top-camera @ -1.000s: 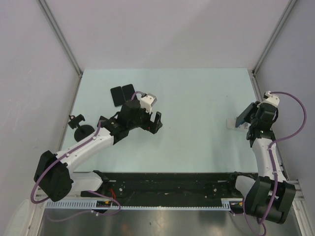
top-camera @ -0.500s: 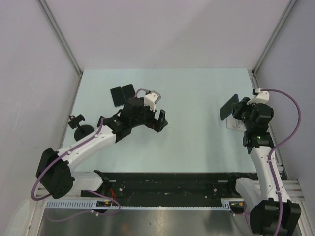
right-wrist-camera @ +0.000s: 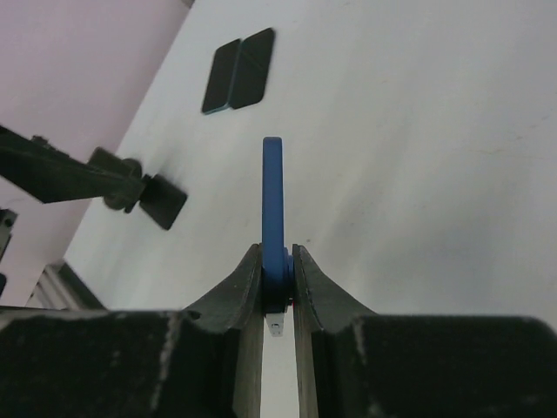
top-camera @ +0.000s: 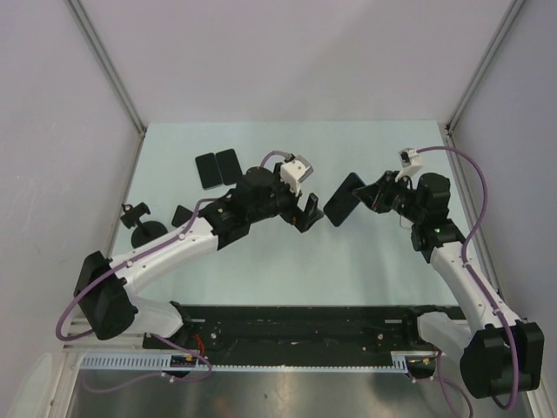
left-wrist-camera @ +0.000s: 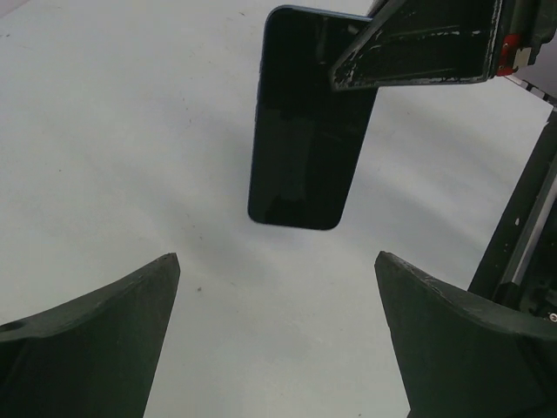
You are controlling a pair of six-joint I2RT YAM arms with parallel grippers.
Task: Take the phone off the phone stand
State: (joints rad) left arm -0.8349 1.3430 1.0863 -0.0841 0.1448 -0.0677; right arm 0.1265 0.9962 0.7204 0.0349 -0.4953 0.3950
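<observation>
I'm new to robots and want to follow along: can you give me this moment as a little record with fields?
phone: in the air above the table, between the two arms
right jaws: shut on the phone's edge
left jaws: wide open, holding nothing, facing the phone
two other dark phones: lying flat, far left of table
small black stand: left edge of table

Left arm, right arm — white tubular links, black joint housings, bulky black bases. Purple cable looped along each. White camera block at each wrist. Fingers — dark, wedge-shaped, matte; right pair scuffed pale along the edges.
</observation>
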